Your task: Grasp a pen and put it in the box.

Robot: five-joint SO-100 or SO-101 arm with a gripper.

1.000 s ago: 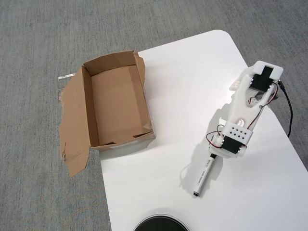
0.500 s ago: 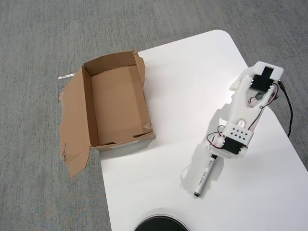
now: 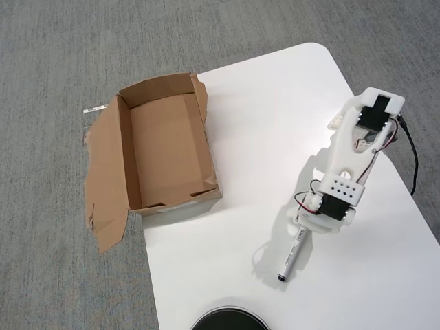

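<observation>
The pen [image 3: 291, 254], a white marker with a small black tip, lies slanted on the white table [image 3: 275, 103] at the lower right. The white arm reaches down from the upper right, and my gripper [image 3: 301, 230] is right over the pen's upper end. The arm's body hides the fingers, so I cannot tell whether they are closed on the pen. The pen's cap end is hidden under the gripper. The open brown cardboard box [image 3: 130, 148] stands at the table's left edge, well left of the pen. It is empty, with ragged flaps splayed to the left.
A black round object [image 3: 230, 320] pokes in at the bottom edge, below the pen. A black cable [image 3: 412, 155] runs along the arm's right side. Grey carpet [image 3: 55, 69] surrounds the table.
</observation>
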